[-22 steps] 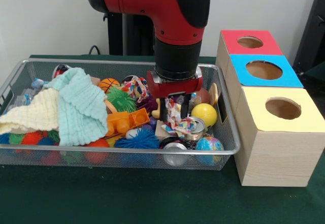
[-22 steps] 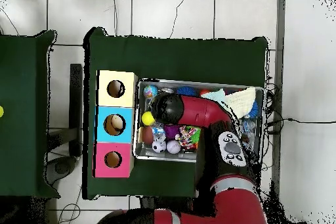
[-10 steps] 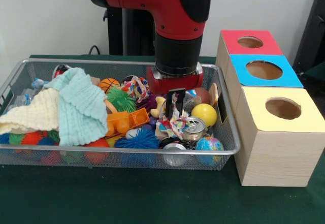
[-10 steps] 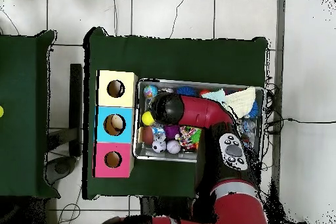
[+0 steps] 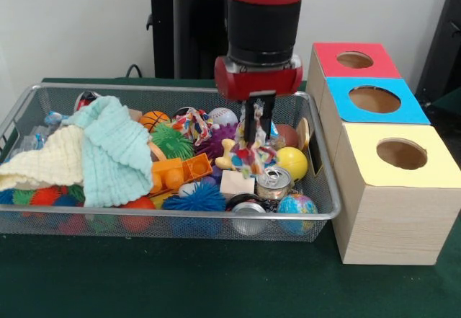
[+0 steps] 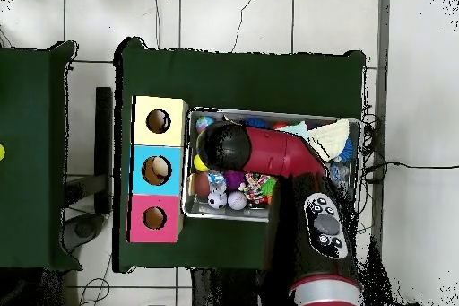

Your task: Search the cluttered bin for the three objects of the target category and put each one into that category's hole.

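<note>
My gripper (image 5: 258,132) hangs above the right part of the wire bin (image 5: 180,217), shut on a multicoloured knotted rope toy (image 5: 253,156) that dangles clear of the clutter. A second rope toy (image 5: 193,125) lies among the balls further left. To the right stand three boxes with round holes: red (image 5: 354,60), blue (image 5: 374,99) and yellow (image 5: 401,153). In the overhead view my arm (image 6: 224,145) covers the gripper and the held toy; the yellow (image 6: 159,121), blue (image 6: 157,170) and red (image 6: 154,218) boxes sit left of the bin (image 6: 269,112).
Below the held toy lie a yellow ball (image 5: 292,161), a tin can (image 5: 274,182), a globe ball (image 5: 297,206) and a bone (image 5: 229,156). A mint cloth (image 5: 115,145) and a cream cloth (image 5: 43,161) cover the bin's left half. Spiky balls and an orange block (image 5: 180,171) fill the middle.
The gripper has risen out of the clutter with the rope toy in it, lifting the toy off the can and balls. The arm has shifted slightly towards the boxes.
</note>
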### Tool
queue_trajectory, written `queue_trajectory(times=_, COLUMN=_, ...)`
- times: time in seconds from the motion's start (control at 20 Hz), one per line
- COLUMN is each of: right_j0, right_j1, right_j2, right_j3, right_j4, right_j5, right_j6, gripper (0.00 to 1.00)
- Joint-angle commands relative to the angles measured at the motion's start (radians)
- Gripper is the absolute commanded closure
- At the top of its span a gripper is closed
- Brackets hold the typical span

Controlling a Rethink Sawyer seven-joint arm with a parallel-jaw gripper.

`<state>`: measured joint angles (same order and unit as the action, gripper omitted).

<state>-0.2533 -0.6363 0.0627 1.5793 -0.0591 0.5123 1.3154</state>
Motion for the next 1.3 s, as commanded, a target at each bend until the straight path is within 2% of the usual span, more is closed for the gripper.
queue_trajectory(times=0.05, right_j0=0.033, right_j1=-0.109, right_j2=0.102, right_j3=0.024, right_j4=0.094, right_j5=0.17, right_j6=0.166, gripper=1.0)
queue_trajectory(times=0.25, right_j0=0.064, right_j1=-0.101, right_j2=0.11, right_j3=-0.021, right_j4=0.145, right_j5=0.181, right_j6=0.195, gripper=1.0)
queue_trajectory(times=0.5, right_j0=0.13, right_j1=-0.09, right_j2=0.074, right_j3=-0.09, right_j4=0.194, right_j5=0.246, right_j6=0.25, gripper=1.0)
queue_trajectory(times=0.7, right_j0=0.172, right_j1=-0.071, right_j2=0.046, right_j3=-0.119, right_j4=0.226, right_j5=0.253, right_j6=0.29, gripper=1.0)
queue_trajectory(times=1.05, right_j0=0.225, right_j1=-0.023, right_j2=0.0, right_j3=-0.121, right_j4=0.261, right_j5=0.198, right_j6=0.318, gripper=1.0)
queue_trajectory(times=1.3, right_j0=0.244, right_j1=0.019, right_j2=-0.032, right_j3=-0.091, right_j4=0.266, right_j5=0.131, right_j6=0.328, gripper=1.0)
